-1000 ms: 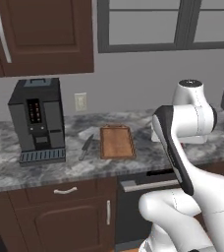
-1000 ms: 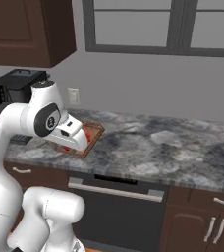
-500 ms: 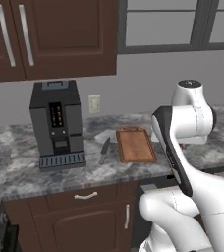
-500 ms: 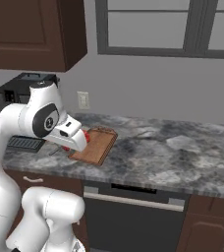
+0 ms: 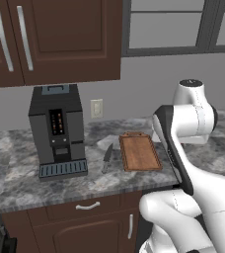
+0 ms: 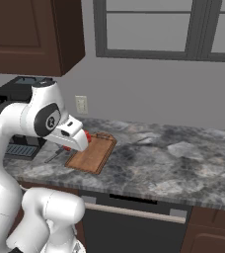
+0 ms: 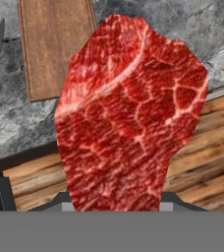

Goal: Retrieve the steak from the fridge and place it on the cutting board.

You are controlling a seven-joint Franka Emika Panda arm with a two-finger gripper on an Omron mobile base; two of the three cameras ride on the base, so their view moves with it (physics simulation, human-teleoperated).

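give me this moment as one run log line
phase: carrying | gripper: shut on steak | cutting board: bare, on counter | knife: left of board | steak: not yet over board

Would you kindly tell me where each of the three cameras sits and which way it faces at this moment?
Left base view: behind the arm on its left, looking forward and down at the grey marbled countertop, the black coffee machine and the reddish-brown wooden cutting board; the white arm rises at lower right.
Right base view: behind on the right, facing the same countertop; the arm rises at lower left.
Hand view: on the hand, looking along the gripper at the bright-red steak it holds.
All three share the cutting board.
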